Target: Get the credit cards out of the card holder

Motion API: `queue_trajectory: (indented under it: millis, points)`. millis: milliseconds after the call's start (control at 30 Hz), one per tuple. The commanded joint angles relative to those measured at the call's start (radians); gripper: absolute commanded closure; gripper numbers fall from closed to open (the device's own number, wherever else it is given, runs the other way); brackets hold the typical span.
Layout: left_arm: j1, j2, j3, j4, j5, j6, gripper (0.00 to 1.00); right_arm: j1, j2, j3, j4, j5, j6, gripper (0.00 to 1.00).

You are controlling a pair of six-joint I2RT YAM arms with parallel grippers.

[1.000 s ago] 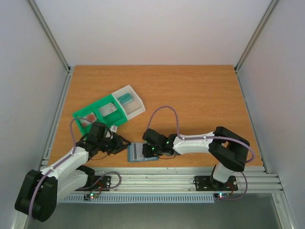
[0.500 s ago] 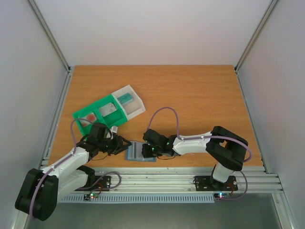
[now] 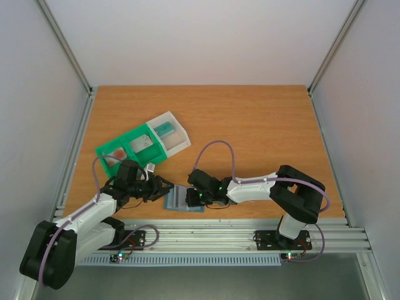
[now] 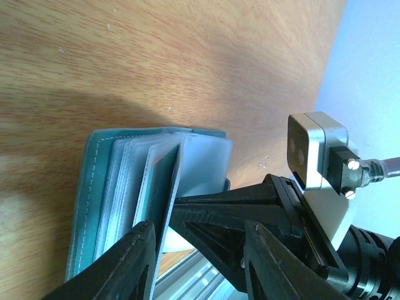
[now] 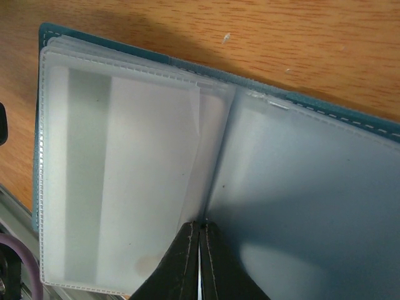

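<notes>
Overhead, the card holder (image 3: 186,199) lies open on the table (image 3: 250,125) near its front edge, between the left claw (image 3: 165,185) and the right claw (image 3: 190,199). From the left wrist, the left claw's fingers (image 4: 140,250) stand apart, with an upright clear sleeve (image 4: 175,175) just ahead of the gap; closing askew could crumple the plastic and miss any card. From the right wrist, the right claw is pinched together, seemingly on a sleeve at the spine; a hard pull may drag the holder along, with what looks like a pale credit card (image 5: 144,181) inside it.
</notes>
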Motion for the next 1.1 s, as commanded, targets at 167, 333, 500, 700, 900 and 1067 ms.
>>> queue_trajectory:
  millis: [167, 333, 500, 700, 900, 1067]
  points:
    - [-0.008, 0.031, -0.017, 0.119, 0.014, -0.03, 0.62, -0.006, 0.023, -0.023, -0.011, 0.005, 0.009, 0.96]
    - [-0.022, 0.081, -0.021, 0.172, 0.016, -0.04, 0.62, -0.008, 0.022, -0.023, -0.011, 0.005, 0.009, 0.97]
    - [-0.038, 0.14, -0.026, 0.23, 0.017, -0.049, 0.62, -0.008, 0.022, -0.025, -0.013, 0.005, 0.008, 0.97]
    - [-0.041, 0.176, -0.031, 0.261, 0.023, -0.054, 0.63, -0.008, 0.022, -0.026, -0.013, 0.005, 0.008, 0.97]
    - [-0.046, 0.16, -0.036, 0.277, 0.026, -0.076, 0.66, -0.009, 0.022, -0.023, -0.009, 0.002, 0.009, 0.97]
    - [-0.076, 0.162, -0.036, 0.299, 0.017, -0.102, 0.67, -0.01, 0.022, -0.023, -0.008, 0.002, 0.009, 0.97]
